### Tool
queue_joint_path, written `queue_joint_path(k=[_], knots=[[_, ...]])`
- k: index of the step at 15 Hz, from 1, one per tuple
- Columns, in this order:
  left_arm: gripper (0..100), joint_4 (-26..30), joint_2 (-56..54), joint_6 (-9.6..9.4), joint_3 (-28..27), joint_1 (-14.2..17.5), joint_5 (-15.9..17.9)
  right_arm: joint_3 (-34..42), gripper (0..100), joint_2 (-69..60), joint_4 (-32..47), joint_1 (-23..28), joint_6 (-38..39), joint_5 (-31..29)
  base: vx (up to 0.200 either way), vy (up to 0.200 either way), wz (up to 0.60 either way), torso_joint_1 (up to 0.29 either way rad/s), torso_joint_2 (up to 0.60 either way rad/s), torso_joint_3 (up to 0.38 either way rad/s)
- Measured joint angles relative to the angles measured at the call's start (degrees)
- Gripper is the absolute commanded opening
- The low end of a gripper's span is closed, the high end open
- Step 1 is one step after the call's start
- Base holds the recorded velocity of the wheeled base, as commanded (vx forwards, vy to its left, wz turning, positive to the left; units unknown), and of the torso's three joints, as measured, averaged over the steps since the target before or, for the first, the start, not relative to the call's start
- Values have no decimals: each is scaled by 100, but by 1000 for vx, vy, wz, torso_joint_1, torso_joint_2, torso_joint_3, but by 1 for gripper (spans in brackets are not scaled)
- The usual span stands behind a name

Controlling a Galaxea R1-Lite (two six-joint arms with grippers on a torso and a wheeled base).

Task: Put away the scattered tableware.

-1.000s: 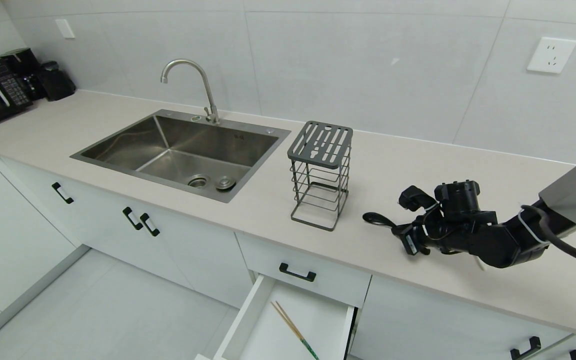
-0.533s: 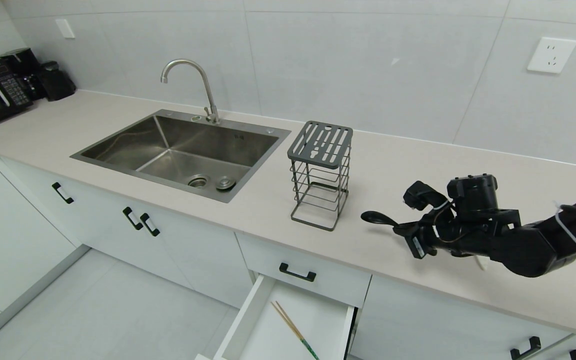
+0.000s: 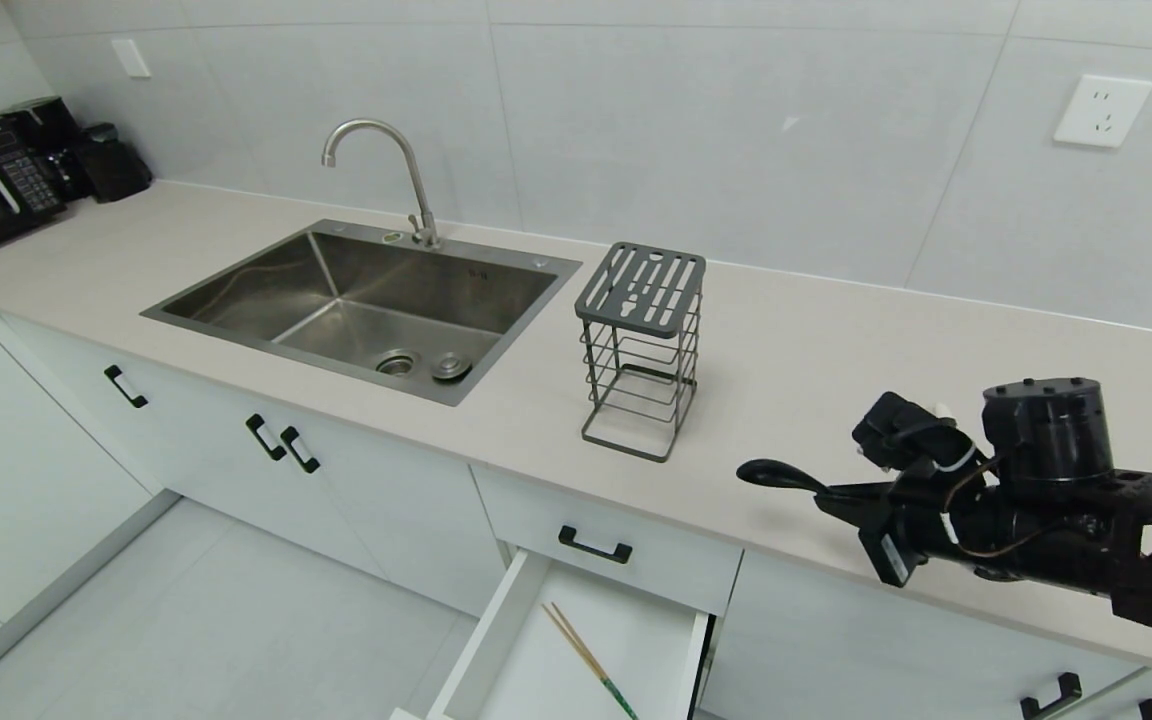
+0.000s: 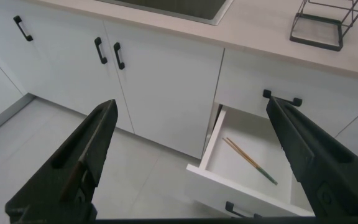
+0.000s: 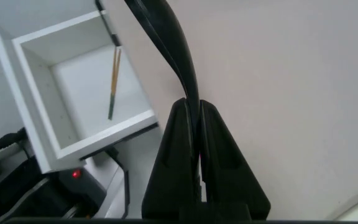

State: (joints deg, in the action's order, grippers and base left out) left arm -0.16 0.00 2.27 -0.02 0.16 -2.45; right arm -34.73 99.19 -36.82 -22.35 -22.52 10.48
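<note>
In the head view, the black spoon (image 3: 768,472) is gripped in the clenched right claw (image 3: 876,492) above the counter's (image 3: 796,330) front edge. In the left wrist view, the left claw (image 4: 191,112) is spread wide before the open drawer (image 4: 211,142) holding chopsticks (image 4: 250,160). In the right wrist view, the spoon's handle is pinched.

Black right gripper (image 3: 836,493), cylindrical wrist (image 3: 1046,425), white cable tie (image 3: 948,462).

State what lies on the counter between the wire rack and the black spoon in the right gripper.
Nothing: in the head view, only bare countertop separates the wire rack from the black spoon held by the right gripper.
</note>
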Motion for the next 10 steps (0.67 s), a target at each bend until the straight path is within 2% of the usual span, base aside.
queue_joint_path(k=[7, 10], knots=[[100, 0, 0, 0, 2, 0, 0, 959, 0, -831, 6, -555, 2, -94, 0, 0, 0, 0, 0, 0], [100, 0, 0, 0, 2, 0, 2, 1123, 0, -1106, 30, -640, -1, -34, 0, 0, 0, 0, 0, 0]])
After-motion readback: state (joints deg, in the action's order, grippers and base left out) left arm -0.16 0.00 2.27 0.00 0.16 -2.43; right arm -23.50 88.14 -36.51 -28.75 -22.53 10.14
